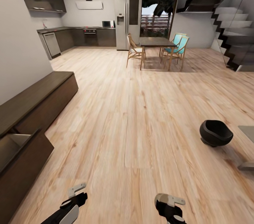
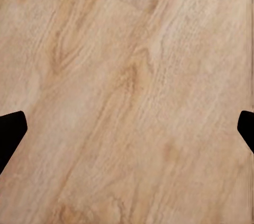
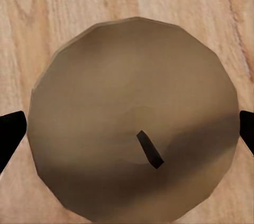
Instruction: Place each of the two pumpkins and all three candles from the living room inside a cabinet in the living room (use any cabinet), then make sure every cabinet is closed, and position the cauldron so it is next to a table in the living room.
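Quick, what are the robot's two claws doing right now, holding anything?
Left claw: open, empty, over bare wooden floor.
Right claw: fingers spread around a tan candle; cannot tell whether it grips it.

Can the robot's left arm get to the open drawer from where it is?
Probably not yet. The left gripper hangs open over bare floor, while the open drawer of the cabinet sits off to its left.

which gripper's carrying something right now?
The right gripper: its wrist view shows a tan candle with a dark wick between its fingers. The left gripper has only bare wood floor beneath it.
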Robot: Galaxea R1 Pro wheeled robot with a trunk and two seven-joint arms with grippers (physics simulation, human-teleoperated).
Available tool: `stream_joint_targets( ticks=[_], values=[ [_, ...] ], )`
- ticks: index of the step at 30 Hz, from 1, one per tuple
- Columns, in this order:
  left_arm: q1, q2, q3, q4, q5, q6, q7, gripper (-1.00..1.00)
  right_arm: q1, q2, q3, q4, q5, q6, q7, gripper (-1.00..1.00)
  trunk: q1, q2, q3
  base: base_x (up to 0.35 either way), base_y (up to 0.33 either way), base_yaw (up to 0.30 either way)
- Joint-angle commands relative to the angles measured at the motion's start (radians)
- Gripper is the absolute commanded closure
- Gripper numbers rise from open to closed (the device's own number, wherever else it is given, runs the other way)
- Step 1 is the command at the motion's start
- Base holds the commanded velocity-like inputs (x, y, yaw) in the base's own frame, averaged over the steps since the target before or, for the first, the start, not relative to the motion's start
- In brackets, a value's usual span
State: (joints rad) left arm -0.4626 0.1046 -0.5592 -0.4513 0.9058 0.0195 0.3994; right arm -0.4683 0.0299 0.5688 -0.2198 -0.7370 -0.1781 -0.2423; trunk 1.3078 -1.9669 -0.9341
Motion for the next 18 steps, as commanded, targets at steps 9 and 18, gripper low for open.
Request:
stream_joint_targets(
  ticks=[9,18],
  values=[
    [-0.001,0.001,-0.012,-0.001,0.005,0.000,0.009,-1.00,0.000,-0.005,0.008,-0.067,-0.012,-0.004,-0.004,1.00,0.000,0.000,-0.001,0.325,-0.071,0.000],
    [-0.001,0.001,-0.013,-0.001,0.005,0.001,0.009,-1.00,0.000,-0.002,0.008,-0.093,-0.012,0.002,0.017,1.00,0.000,0.000,-0.001,0.325,-0.072,0.000]
  ],
)
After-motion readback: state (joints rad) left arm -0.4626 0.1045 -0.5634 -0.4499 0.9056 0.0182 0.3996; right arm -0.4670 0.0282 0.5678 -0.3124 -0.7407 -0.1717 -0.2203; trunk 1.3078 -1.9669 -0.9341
